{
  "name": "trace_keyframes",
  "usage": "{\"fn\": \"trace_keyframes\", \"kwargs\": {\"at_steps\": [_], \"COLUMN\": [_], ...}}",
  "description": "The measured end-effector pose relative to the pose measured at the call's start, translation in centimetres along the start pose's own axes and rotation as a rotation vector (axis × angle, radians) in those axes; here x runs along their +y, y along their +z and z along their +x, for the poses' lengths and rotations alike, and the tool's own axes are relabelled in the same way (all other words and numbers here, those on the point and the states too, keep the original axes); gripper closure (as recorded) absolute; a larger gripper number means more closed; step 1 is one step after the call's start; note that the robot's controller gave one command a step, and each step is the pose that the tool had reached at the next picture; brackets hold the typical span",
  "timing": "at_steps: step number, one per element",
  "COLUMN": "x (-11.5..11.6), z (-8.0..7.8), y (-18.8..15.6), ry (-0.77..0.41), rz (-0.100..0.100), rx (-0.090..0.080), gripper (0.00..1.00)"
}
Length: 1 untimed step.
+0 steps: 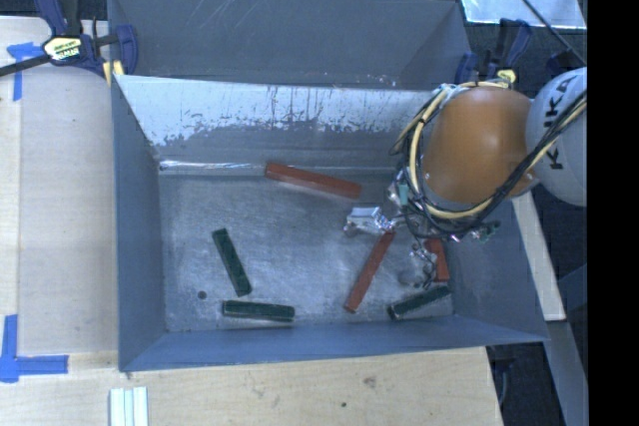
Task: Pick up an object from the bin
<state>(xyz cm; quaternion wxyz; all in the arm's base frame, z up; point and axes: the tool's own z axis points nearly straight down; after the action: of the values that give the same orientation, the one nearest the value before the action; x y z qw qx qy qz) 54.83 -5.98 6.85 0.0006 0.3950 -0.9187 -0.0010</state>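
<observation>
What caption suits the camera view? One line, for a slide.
Gripper hangs over a slanted red-brown stick in the grey bin, dark green sticks scattered nearby.

A slanted dark green bar (230, 260) lies near a crosswise dark green bar (259, 311).

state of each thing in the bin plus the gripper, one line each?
gripper: low in the bin, over the slanted red stick's top end
slanted red stick: flat, top end at the gripper
back red stick: flat, by the back wall
left green stick: flat, lower end by the front green stick
front green stick: flat, near the front wall
right green stick: flat, by the front right corner
</observation>
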Motion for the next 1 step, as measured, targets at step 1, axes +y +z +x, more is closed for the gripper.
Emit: {"fn": "trace_keyframes", "kwargs": {"at_steps": [1], "x": [-0.13], "z": [-0.13], "y": [-0.27], "ry": [0.002], "rz": [0.003], "rx": [-0.004], "gripper": [1.00]}}
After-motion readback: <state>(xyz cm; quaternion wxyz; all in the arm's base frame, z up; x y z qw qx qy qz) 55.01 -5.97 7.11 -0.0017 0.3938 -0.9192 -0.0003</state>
